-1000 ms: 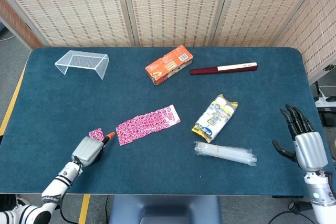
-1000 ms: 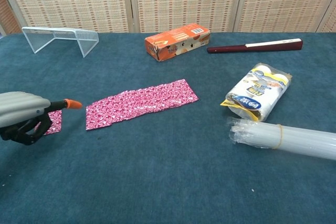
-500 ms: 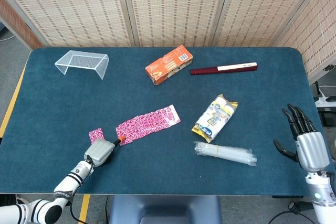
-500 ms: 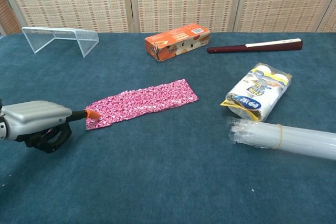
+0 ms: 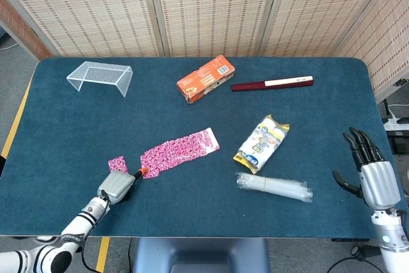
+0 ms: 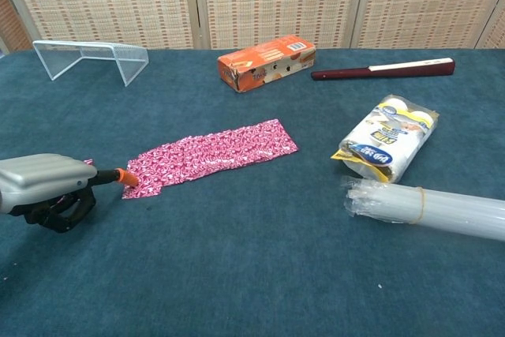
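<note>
Now, head view: left hand (image 5: 115, 187), lower left, orange-tipped finger stretched out, touching the pink wrapper (image 5: 179, 151); right hand (image 5: 372, 174), lower right, released.
Chest view: likely nudging the wrapper; next needs a steady drag to the left.

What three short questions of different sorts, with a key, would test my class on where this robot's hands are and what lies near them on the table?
1. True or false: the right hand holds the bundle of clear tubes.
2. Multiple choice: the orange tip sticking out of the left hand lies at the near end of which thing? A) the orange box B) the pink patterned strip C) the wire rack
3. Fill in: the dark red stick lies just beside the orange ____.

Key
1. False: its fingers are spread and hold nothing, and the tubes lie apart from it.
2. B
3. box
</note>
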You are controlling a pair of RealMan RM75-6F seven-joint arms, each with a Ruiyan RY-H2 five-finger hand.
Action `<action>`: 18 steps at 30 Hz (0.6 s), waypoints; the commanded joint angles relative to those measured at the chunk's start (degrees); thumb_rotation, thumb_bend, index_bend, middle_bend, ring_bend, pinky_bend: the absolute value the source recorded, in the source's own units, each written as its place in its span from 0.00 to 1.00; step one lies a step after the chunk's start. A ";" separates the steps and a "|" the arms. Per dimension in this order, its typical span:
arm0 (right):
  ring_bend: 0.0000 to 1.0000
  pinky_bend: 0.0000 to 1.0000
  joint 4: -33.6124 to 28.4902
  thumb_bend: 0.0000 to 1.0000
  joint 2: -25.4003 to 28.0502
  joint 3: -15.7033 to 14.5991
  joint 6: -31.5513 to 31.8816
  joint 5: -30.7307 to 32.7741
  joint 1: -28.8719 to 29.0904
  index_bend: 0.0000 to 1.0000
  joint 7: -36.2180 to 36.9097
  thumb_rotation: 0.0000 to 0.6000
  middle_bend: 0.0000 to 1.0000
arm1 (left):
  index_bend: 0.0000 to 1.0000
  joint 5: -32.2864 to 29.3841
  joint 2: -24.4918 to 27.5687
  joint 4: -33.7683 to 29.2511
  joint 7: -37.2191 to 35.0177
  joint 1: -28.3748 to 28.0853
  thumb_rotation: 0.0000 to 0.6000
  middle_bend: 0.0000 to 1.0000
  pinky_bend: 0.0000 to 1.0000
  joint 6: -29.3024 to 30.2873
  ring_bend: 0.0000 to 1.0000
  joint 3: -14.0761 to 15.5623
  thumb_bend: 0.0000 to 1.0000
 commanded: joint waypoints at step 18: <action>0.00 0.19 -0.06 0.19 0.10 0.08 0.51 -0.13 -0.19 0.00 0.42 1.00 0.00 | 0.20 6.51 5.13 -7.09 -1.98 8.67 1.00 0.70 0.74 10.93 0.75 6.46 0.83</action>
